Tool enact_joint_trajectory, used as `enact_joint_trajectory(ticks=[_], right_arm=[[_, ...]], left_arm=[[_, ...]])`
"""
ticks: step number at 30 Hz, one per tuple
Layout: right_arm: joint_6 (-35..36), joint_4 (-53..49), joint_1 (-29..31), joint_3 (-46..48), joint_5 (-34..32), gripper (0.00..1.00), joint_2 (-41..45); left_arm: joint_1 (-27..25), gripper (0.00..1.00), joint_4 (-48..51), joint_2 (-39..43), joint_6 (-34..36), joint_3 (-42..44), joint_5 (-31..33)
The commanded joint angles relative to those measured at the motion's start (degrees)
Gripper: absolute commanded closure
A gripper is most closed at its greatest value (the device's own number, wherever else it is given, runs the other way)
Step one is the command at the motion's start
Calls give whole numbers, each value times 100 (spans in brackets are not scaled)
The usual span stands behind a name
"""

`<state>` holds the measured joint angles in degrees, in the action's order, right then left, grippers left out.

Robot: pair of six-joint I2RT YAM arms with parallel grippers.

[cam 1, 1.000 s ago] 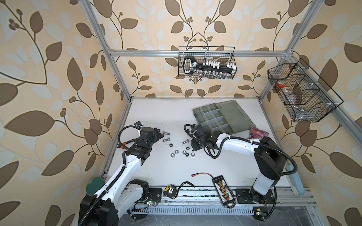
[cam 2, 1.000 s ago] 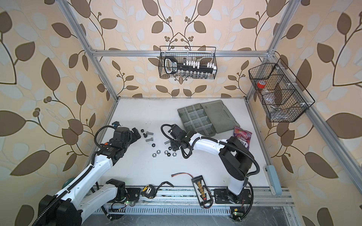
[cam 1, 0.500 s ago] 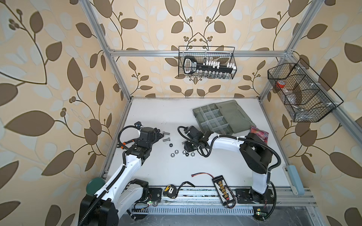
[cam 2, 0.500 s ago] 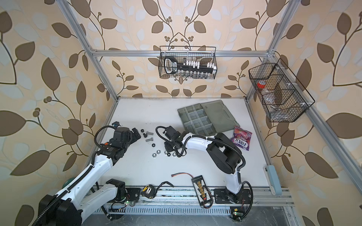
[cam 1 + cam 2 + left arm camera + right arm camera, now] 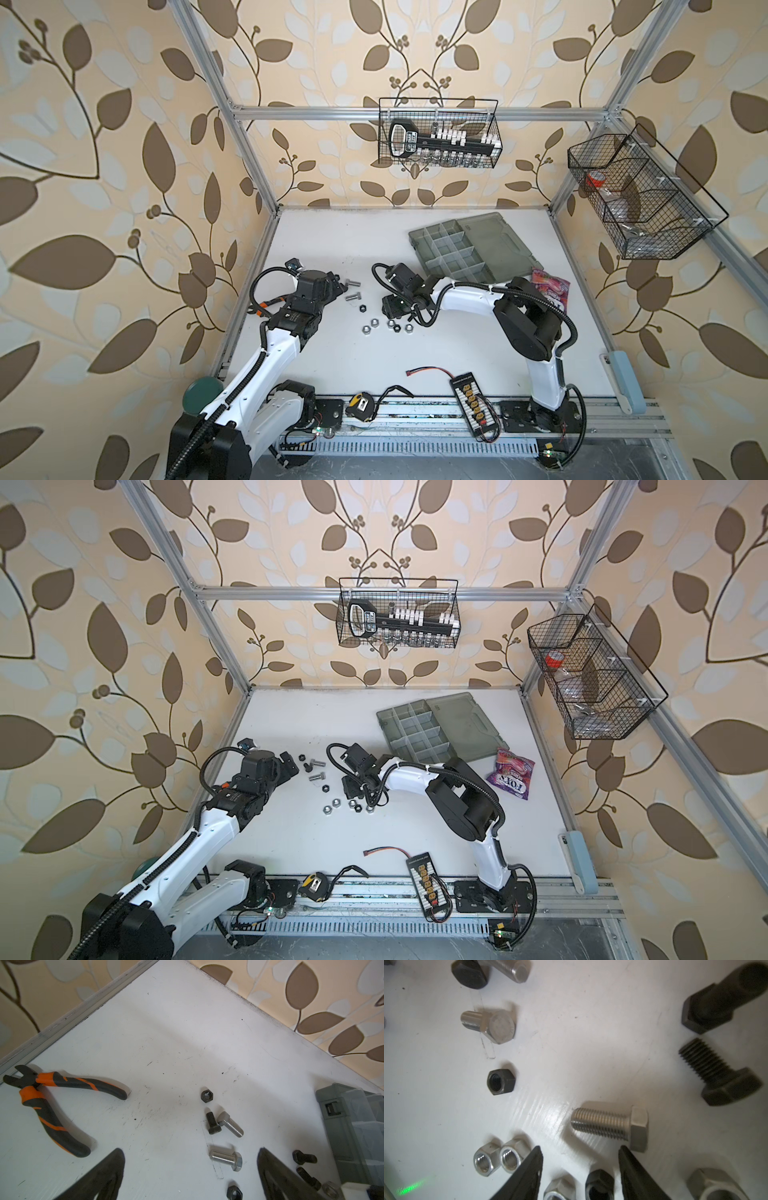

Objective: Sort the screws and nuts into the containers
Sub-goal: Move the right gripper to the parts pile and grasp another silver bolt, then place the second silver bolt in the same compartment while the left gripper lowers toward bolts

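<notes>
Left arm (image 5: 274,353): hangs raised by the left edge of the tabletop (image 5: 353,365), jaws spread wide, gripping nothing. Right arm (image 5: 469,297): reaches across the middle, jaws part-way apart, straddling a black nut (image 5: 600,1185) and a silver nut (image 5: 559,1189), neither visibly clamped; tips just short of a silver screw (image 5: 610,1124). Screws (image 5: 352,296) and nuts (image 5: 367,329): lie loose on the tabletop between both arms, left of centre. Containers (image 5: 451,253): sit in the open case (image 5: 498,245) toward the back right corner.
</notes>
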<state>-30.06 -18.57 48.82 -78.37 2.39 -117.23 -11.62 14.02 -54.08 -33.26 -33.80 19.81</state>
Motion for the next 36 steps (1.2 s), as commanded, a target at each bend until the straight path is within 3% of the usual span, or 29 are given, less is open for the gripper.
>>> enact_joint_trajectory(ticks=[1, 15, 28, 36], right_arm=[[-87, -160, -24, -129, -13, 40, -132], [264, -500, -99, -815, -709, 40, -805], [448, -792, -98, -667, -1190, 67, -858], [616, -903, -101, -761, -1213, 97, -791]], left_arm=[[-17, 1, 77, 41, -31, -188, 196], [-17, 1, 38, -59, -27, -220, 119], [-16, 1, 12, -85, -67, -240, 156], [-17, 1, 10, -134, -111, -265, 190]])
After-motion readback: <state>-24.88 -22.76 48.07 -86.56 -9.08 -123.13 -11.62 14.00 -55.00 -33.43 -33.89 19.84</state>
